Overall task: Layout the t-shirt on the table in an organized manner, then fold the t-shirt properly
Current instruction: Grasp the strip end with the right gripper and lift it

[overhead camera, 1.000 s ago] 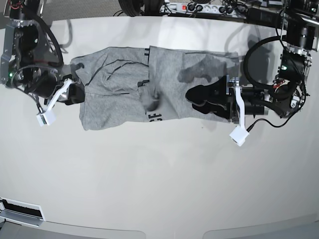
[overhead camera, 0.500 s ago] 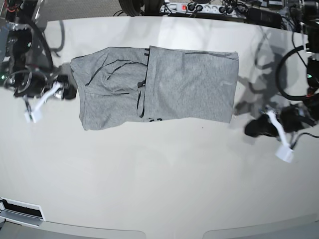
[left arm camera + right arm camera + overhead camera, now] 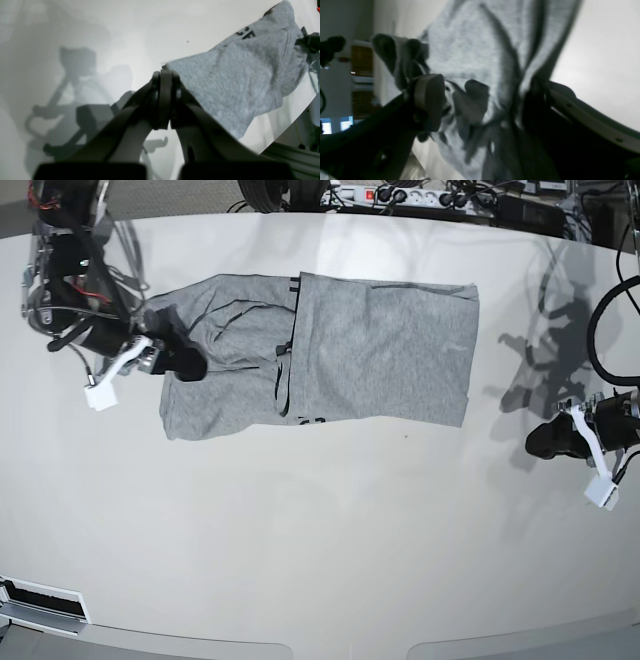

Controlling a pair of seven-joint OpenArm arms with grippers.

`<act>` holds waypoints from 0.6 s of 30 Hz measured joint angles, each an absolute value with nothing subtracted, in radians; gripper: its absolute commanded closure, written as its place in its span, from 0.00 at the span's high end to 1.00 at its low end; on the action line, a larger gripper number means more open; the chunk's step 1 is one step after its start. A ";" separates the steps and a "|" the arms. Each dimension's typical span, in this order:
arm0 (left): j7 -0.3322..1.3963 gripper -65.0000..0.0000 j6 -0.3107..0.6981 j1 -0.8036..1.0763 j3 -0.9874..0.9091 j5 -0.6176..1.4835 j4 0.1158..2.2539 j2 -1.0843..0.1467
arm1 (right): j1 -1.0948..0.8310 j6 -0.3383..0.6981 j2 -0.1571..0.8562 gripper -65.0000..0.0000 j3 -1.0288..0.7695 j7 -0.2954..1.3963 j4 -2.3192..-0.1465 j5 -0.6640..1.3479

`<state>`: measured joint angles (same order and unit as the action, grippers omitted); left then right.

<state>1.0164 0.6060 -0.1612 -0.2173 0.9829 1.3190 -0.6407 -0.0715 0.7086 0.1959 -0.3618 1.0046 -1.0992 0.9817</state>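
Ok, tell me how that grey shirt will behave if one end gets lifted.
The t-shirt will probably droop: it lies in soft folds and creases. It looks thin and light, so likely easy to lift. On the glossy table it may slide when dragged.

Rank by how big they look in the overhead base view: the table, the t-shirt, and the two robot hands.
1. The table, by far the largest.
2. The t-shirt.
3. The left hand and the right hand: both small and dark, too alike to rank; the right hand lies over the shirt's edge.

Off-white table (image 3: 320, 560); folded grey t-shirt (image 3: 380, 355) flat on it.
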 measured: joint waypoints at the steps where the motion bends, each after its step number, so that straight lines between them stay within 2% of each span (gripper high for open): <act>1: 1.016 0.00 0.606 -0.161 -0.217 0.986 1.319 -0.641 | -0.072 0.709 0.187 0.73 -0.362 0.995 -1.099 0.981; 2: 1.015 0.00 0.606 -0.161 -0.217 0.986 1.319 -0.641 | -0.072 0.709 0.181 0.71 -0.362 0.982 -1.099 0.977; 3: 1.015 0.00 0.606 -0.161 -0.217 0.986 1.319 -0.641 | -0.071 0.708 0.177 0.63 -0.362 0.978 -1.099 0.976; 4: 1.015 0.00 0.606 -0.161 -0.217 0.986 1.319 -0.641 | -0.068 0.707 0.175 0.50 -0.362 0.980 -1.099 0.958; 6: 1.013 0.00 0.606 -0.161 -0.217 0.987 1.319 -0.643 | -0.059 0.694 0.175 0.14 -0.360 0.998 -1.097 0.931; 7: 1.013 0.00 0.606 -0.162 -0.217 0.986 1.319 -0.643 | -0.052 0.692 0.181 0.00 -0.357 1.018 -1.096 0.930; 11: 1.014 0.00 0.606 -0.161 -0.217 0.986 1.319 -0.644 | -0.027 0.693 0.243 0.00 -0.355 1.106 -1.139 0.915; 18: 1.013 0.00 0.606 -0.161 -0.217 0.985 1.319 -0.645 | -0.038 0.692 0.359 0.00 -0.357 1.246 -1.399 0.915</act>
